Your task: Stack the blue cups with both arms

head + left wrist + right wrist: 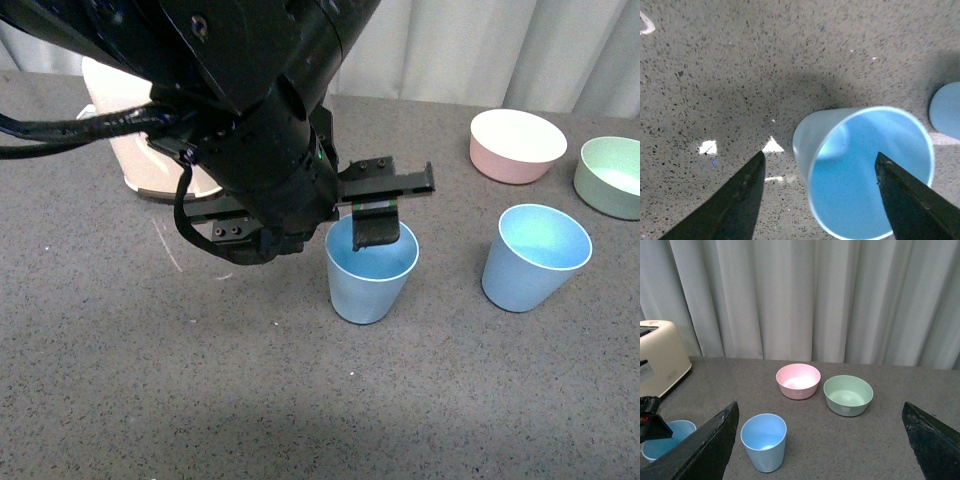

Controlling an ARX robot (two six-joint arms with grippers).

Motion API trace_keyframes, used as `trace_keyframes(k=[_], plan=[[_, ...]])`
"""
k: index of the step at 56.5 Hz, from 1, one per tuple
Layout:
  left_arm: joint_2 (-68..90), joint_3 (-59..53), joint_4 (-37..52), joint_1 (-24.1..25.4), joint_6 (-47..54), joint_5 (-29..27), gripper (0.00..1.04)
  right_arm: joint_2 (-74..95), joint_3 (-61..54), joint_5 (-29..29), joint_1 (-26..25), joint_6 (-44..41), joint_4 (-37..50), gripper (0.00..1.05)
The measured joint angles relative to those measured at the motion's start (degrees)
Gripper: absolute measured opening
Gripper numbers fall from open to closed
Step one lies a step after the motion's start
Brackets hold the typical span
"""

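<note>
One pink bowl (517, 145), green bowl (612, 178) beyond right cup (535, 257).

Nothing legible: the small label (671, 374) on the cream toaster (662, 352) is too tiny.

The light in the room is soft and even. In the front view the big black left arm (260, 110) is very close and so dark that its parts are hard to make out. It lays a soft shadow on the grey speckled table (120, 380).

In the left wrist view a wide dark shadow lies on the table next to the light blue plastic cup (865, 190). Small white spots of glare (707, 147) shine nearby. The left gripper's black fingers (735, 200) look blurry.

In the right wrist view the white curtain (805, 295) is bright. The round pink bowl (798, 381) gleams softly inside. The right gripper's black fingers (700, 450) are out of focus.
</note>
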Motion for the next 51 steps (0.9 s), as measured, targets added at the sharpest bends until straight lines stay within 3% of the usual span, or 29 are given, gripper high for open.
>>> trace_keyframes(k=[10,11,15,18,19,22,28,32,41,51], plan=[[-4.13,-2.21,4.17,0.48,-0.09,-2.01,0.94,0.00,0.00,0.00,0.00,0.00,0.00,0.95],[-4.09,-3.04,6.86,0.31,1.27,-4.26,0.94,0.00,0.00,0.00,0.00,0.00,0.00,0.95],[-4.11,-10.23,26.36,0.44,8.83,-16.90,0.84,0.00,0.00,-0.02,0.00,0.00,0.00,0.95],[-4.50,-18.18,42.64,1.18,15.41,-23.39,0.75,0.00,0.00,-0.09,0.00,0.00,0.00,0.95],[-4.57,-19.85,44.22,1.42,15.98,-23.76,0.73,-0.02,0.00,-0.02,0.00,0.00,0.00,0.95],[-5.60,-27.28,61.07,3.06,20.87,-25.16,0.64,0.00,0.00,0.04,0.00,0.00,-0.02,0.95],[-12.70,-36.85,77.85,6.97,25.55,-23.28,0.46,0.00,0.00,0.02,0.00,0.00,-0.02,0.95],[-19.96,-42.62,80.94,9.90,27.23,-20.55,0.30,-0.02,0.00,0.00,0.00,0.00,-0.02,0.95],[-29.31,-50.56,76.56,14.05,28.17,-16.57,0.04,0.00,0.00,-0.04,0.00,0.00,-0.02,0.95],[-38.97,-56.76,74.01,17.88,28.65,-12.11,0.04,-0.02,0.00,-0.02,0.00,0.00,-0.02,0.95]])
